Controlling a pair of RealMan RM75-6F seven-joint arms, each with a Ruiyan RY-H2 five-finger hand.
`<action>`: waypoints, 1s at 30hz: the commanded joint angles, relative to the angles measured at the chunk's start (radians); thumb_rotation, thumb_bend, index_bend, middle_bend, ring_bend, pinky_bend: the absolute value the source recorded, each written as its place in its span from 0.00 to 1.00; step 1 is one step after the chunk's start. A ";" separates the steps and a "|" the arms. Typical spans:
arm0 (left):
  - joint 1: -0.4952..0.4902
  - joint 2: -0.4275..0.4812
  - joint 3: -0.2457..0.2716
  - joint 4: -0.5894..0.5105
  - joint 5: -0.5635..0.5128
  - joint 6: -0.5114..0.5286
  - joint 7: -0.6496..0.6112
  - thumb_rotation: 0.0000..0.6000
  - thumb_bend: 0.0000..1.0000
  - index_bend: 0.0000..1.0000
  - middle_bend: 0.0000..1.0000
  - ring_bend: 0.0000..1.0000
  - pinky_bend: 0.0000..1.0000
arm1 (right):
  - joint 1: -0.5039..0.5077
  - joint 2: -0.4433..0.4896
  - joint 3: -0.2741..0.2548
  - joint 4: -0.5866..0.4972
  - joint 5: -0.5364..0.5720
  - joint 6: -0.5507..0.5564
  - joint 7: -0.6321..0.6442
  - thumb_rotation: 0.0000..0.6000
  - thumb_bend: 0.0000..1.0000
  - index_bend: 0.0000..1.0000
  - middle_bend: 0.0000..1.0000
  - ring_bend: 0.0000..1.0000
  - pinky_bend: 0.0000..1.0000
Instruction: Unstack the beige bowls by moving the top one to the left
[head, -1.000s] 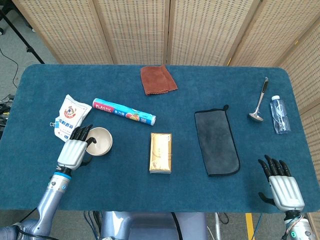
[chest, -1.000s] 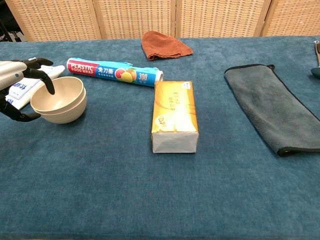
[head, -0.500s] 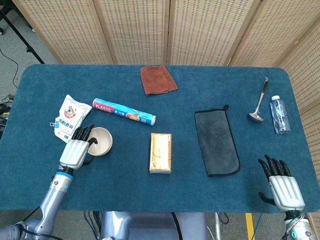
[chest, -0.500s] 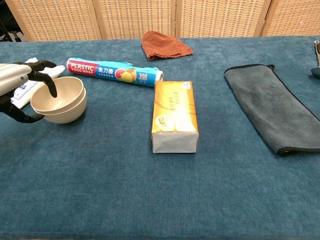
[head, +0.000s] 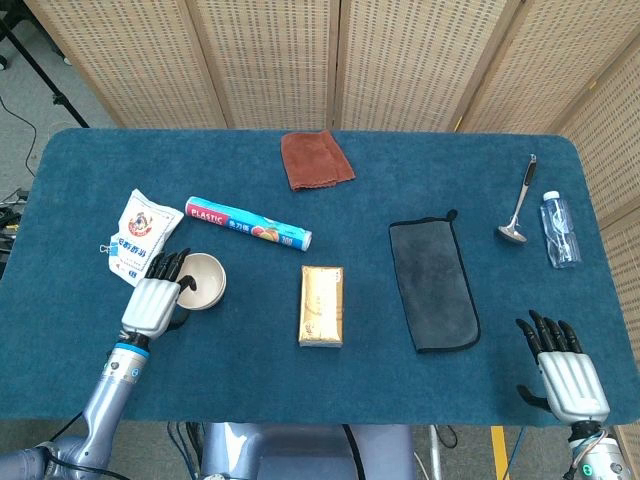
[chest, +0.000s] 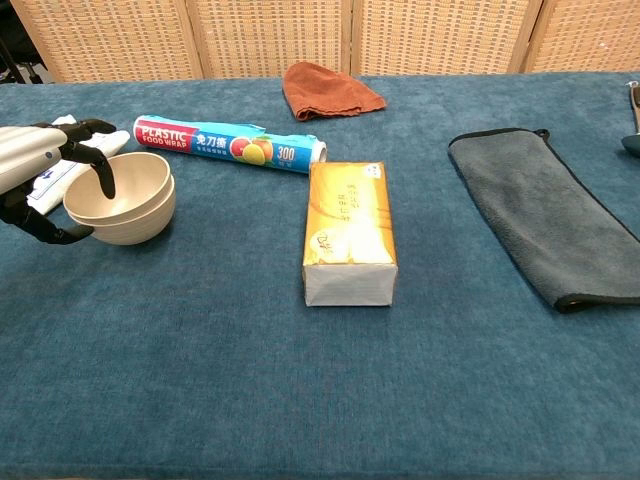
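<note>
Two beige bowls (head: 204, 281) sit nested at the table's left, the top bowl (chest: 125, 183) inside the lower bowl (chest: 138, 229). My left hand (head: 153, 301) is at their left side. Its fingers (chest: 100, 170) hook over the top bowl's rim into the bowl, and the thumb curls under the rim outside, so it pinches the rim. Both bowls still look nested and rest on the cloth. My right hand (head: 566, 371) lies open near the table's front right corner, far from the bowls; the chest view does not show it.
A white printed bag (head: 141, 235) lies just behind the left hand. A plastic wrap roll (chest: 230, 144) lies behind the bowls, and a yellow tissue box (chest: 348, 232) to their right. Further right are a grey cloth (head: 433, 285), a ladle (head: 517, 205) and a bottle (head: 560, 230). A brown cloth (head: 316, 158) lies at the back.
The left hand has closed further over the bowl's rim. Hand and bowls have slid slightly to the right. The right hand has not moved.
</note>
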 joint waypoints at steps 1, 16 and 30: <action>-0.001 0.000 0.001 -0.002 0.001 0.001 0.001 1.00 0.30 0.46 0.00 0.05 0.00 | 0.000 0.000 0.000 0.001 0.000 0.000 0.000 1.00 0.26 0.06 0.00 0.00 0.00; 0.001 -0.014 0.012 0.012 -0.019 -0.002 0.005 1.00 0.32 0.50 0.00 0.05 0.00 | -0.002 0.003 0.000 -0.002 0.000 0.002 0.001 1.00 0.26 0.06 0.00 0.00 0.00; 0.001 -0.018 0.008 0.006 -0.017 0.011 -0.001 1.00 0.32 0.52 0.00 0.05 0.00 | -0.001 0.003 0.000 -0.005 0.004 0.001 -0.004 1.00 0.26 0.06 0.00 0.00 0.00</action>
